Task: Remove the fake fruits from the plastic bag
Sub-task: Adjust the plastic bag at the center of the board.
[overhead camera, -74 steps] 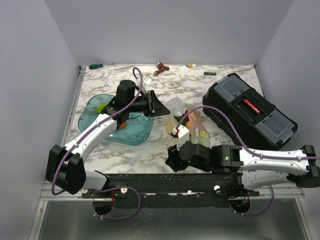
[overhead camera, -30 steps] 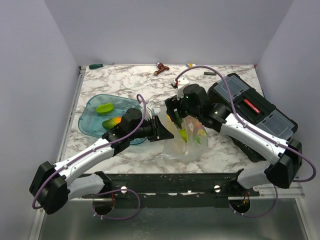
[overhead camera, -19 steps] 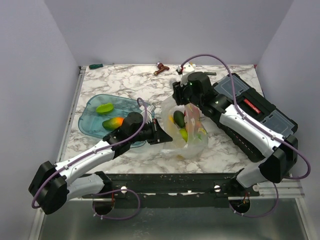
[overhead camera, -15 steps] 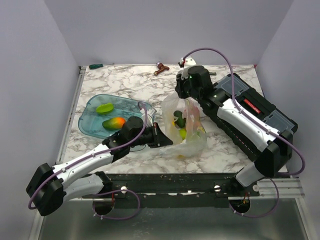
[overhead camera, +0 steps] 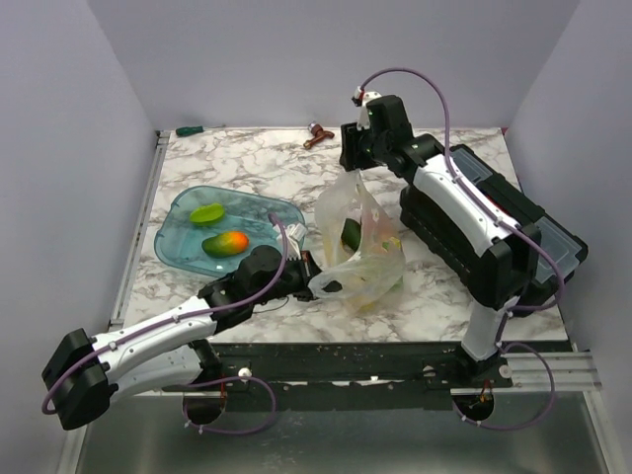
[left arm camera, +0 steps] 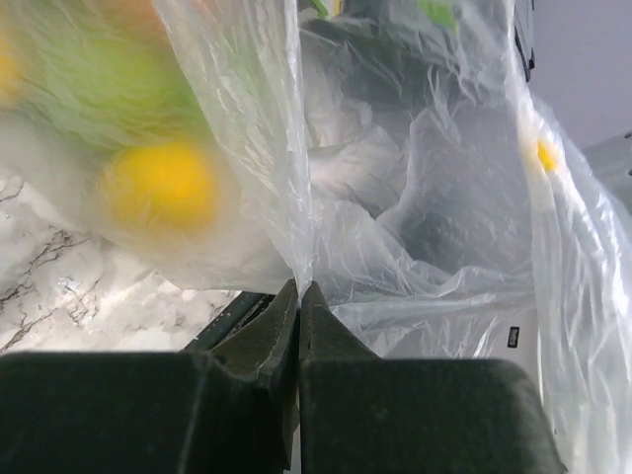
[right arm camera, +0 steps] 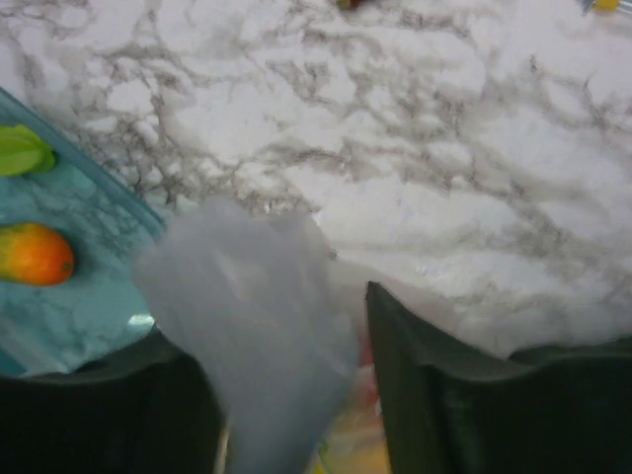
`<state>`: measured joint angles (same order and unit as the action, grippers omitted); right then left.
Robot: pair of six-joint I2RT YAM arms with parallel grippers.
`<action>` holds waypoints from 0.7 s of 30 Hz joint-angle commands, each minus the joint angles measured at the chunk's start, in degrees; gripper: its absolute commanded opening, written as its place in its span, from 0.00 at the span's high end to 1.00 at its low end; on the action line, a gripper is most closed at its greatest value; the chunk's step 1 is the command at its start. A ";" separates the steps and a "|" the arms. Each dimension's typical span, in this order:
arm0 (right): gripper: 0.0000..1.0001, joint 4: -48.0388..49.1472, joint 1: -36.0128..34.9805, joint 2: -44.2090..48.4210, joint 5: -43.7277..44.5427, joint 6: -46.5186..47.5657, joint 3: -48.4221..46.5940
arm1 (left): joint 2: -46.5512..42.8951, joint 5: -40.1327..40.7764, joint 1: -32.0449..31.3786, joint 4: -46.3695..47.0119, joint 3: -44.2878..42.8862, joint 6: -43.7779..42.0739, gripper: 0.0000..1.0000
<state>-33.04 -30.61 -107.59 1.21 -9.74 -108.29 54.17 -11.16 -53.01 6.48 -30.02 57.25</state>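
Fake fruits (overhead camera: pixel 350 234) are in two places. Two lie in the teal tray (overhead camera: pixel 178 237), and the rest (a dark green one and some yellow-green shapes, hard to separate through the film) sit low in the plastic bag (overhead camera: pixel 367 281). The bag stands on the bench (overhead camera: pixel 247 163) between the tray and the black toolbox (overhead camera: pixel 494 212).

The left tool (left arm camera: pixel 299 296) is pressed together on a fold of the bag's near lower edge, holding it up off the bench. The right tool (right arm camera: pixel 281 326) hangs at the bag's drawn-up top. Its fingers are apart with film between them, and I cannot tell whether they bite on it.

As I read it, the emptying is partly done and the bag is being stretched between the two tools. The next move calls for one firm hold on the film while the other end is raised, so the fruits roll toward the mouth and not into a crease.
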 commanded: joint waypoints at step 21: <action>0.00 -17.94 -4.91 33.44 2.99 -14.64 26.28 | 10.19 10.06 3.62 -29.32 -27.11 -17.95 0.18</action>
<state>-47.94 -32.73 -74.96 -1.39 -19.49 -85.03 61.08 -5.74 -51.18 -15.68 -52.07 43.94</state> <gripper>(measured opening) 0.998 0.768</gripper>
